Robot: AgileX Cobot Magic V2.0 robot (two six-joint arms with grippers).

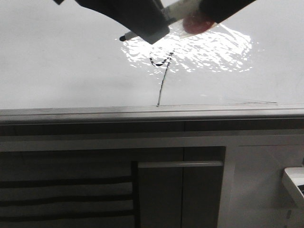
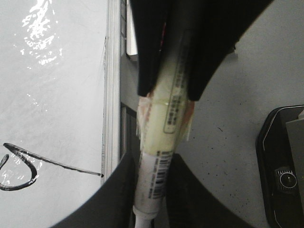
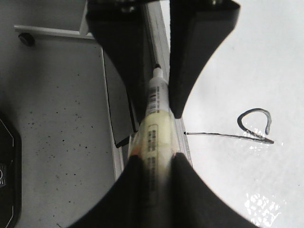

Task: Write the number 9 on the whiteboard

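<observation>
Basically the number 9 (image 1: 161, 66) looks already written on the whiteboard (image 1: 57, 66): small loop at the edge of the glare patch (image 1: 209, 47), with a long tail running toward 6 o'clock until it reaches the edge rail (image 1: 95, 114). I judge the task near done.

Risks:
- The marker (image 2: 156, 161) looks uncapped, and in the front view its dark tip sits at about 10 o'clock from the loop, near the board. Whether it touches the board is unclear. Any dip while moving off would drag a stray stroke or smear the fresh ink.
- Both arms sit on one marker. If they pull unevenly, the barrel could twist, slip or drop onto the board.

Grippers:
- The left gripper (image 2: 152, 190) is closed down to barrel width, clamping the barcode end of the marker, with fingers (image 2: 118, 190) tight on both sides.
- The right gripper (image 3: 154, 175) is likewise nearly closed, gripping the yellowish taped middle of the barrel.
- Neither gripper touches the board, as far as I can tell.
</observation>
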